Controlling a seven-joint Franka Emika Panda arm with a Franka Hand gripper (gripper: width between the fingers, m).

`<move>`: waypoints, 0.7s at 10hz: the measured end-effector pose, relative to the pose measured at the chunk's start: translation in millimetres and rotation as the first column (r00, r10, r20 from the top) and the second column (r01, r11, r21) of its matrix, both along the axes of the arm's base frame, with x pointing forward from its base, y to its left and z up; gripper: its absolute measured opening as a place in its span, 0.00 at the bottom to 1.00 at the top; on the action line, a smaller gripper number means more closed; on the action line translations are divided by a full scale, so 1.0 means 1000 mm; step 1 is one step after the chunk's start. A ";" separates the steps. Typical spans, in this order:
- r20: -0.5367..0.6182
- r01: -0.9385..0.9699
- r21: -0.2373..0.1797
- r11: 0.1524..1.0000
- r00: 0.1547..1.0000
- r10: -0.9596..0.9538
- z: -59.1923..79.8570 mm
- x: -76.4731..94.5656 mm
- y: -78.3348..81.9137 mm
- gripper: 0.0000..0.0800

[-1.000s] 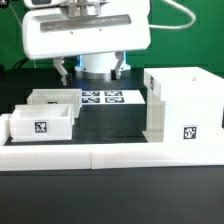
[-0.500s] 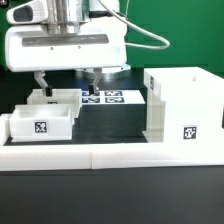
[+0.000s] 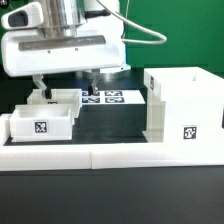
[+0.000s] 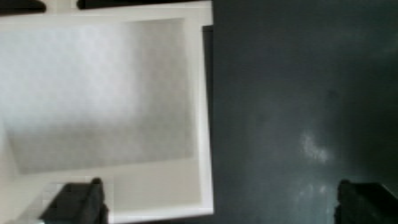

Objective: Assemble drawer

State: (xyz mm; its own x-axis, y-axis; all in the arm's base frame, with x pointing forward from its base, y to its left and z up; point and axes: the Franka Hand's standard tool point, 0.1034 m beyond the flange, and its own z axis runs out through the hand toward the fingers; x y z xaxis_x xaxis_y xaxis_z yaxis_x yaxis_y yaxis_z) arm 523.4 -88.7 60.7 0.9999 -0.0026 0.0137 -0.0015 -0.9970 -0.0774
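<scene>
The drawer's large boxy white shell (image 3: pixel 185 105) stands at the exterior view's right, its tag facing front. Two small white trays sit at the left: the near one (image 3: pixel 40 125) shows a tag, the far one (image 3: pixel 57 98) lies behind it. My gripper (image 3: pixel 65 86) hangs open and empty just above the far tray, one finger (image 3: pixel 40 88) over it and the other over the bare black table. In the wrist view the tray (image 4: pixel 98 100) fills one side, and the gripper (image 4: pixel 219 203) straddles the tray's wall with its fingertips (image 4: pixel 75 200) wide apart.
The marker board (image 3: pixel 108 97) lies flat between the trays and the shell. A low white border wall (image 3: pixel 110 155) runs along the front of the black table. The arm's white body hides the back of the scene.
The gripper has moved to the exterior view's left, from above the marker board to above the far tray. It has barely shifted in the last half second. The parts have not moved.
</scene>
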 end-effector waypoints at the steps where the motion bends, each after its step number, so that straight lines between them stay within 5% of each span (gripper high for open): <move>1: -0.015 -0.009 0.003 1.000 1.000 0.009 -0.006 -0.003 0.001 0.81; 7: 0.017 0.017 -0.045 0.999 1.000 -0.016 -0.036 -0.022 -0.008 0.81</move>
